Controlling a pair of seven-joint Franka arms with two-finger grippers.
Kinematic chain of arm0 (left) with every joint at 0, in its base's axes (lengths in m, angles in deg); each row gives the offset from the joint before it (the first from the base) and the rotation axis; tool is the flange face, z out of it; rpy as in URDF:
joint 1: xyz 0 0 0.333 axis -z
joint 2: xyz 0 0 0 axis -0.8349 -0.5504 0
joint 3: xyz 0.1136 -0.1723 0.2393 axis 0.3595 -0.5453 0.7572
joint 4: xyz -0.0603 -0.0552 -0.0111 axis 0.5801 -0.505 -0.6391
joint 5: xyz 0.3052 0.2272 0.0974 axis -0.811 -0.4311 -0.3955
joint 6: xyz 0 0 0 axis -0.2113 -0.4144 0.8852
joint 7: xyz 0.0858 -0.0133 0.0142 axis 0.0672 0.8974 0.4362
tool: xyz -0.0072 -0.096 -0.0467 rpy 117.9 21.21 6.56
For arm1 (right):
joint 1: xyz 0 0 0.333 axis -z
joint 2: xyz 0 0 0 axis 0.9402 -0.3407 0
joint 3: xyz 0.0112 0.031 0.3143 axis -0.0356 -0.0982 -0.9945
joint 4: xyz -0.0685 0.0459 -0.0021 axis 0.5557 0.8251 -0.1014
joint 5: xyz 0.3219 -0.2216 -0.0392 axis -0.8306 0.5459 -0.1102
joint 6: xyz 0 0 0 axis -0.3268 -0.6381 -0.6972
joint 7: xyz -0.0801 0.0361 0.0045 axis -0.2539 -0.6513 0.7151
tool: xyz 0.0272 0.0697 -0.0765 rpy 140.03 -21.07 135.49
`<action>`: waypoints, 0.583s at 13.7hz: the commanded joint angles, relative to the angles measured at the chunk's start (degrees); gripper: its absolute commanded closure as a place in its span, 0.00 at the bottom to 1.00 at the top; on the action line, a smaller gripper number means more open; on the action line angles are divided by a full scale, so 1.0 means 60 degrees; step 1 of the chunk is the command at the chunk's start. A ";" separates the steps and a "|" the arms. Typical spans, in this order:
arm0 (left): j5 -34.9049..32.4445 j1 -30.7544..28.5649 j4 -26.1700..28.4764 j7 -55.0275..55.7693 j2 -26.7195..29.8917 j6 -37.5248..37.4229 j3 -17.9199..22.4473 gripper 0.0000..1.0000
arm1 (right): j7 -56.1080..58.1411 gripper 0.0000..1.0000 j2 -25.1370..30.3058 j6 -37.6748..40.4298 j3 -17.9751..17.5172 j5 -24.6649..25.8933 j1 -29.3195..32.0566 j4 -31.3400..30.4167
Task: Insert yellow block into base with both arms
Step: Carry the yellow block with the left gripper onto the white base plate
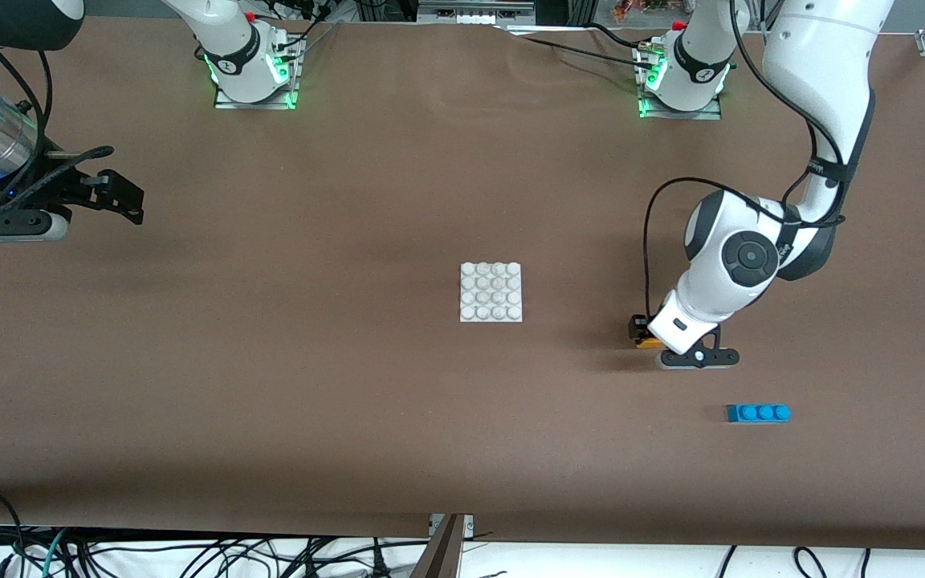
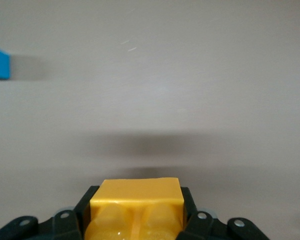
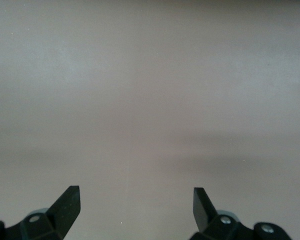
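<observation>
The left end effector [image 1: 645, 337] is raised above the worktop [image 1: 350, 401], toward the left arm's end, and its fingers are closed on the yellow block [image 2: 136, 210]. In the left wrist view the block sits between the two fingers with its studs turned toward the camera. It is held clear of the worktop.

The base [image 1: 491, 292] lies flat near the middle of the worktop, well apart from the block, and nothing holds it. The right end effector [image 1: 121, 197] waits over the right arm's end with fingers wide apart, nothing between them.

Risks from here, as I judge:
- Grip looks shallow, only on the block's sides, so the block may tilt or slip w/ a fast move.
- The base is free. If the block is pressed on before the right arm steadies it, the base can slide or tip, and the studs will not seat.
- The blue brick [image 1: 758, 413] is near, closer to the front edge; a wide swing of the left arm could knock it.
</observation>
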 commanded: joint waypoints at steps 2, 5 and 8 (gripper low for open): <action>-0.0127 0.0598 -0.0608 0.0938 -0.0090 -0.0426 -0.0585 0.76 | -0.0122 0.00 0.0008 -0.0025 -0.0082 0.0024 0.0110 0.0059; -0.0156 0.1799 -0.1324 0.1974 -0.0673 -0.0426 -0.0585 0.75 | -0.0122 0.00 0.0008 -0.0025 -0.0082 0.0024 0.0110 0.0059; -0.0273 0.3044 -0.1926 0.3134 -0.1464 -0.0426 -0.0425 0.74 | -0.0122 0.00 0.0008 -0.0039 -0.0082 0.0024 0.0110 0.0059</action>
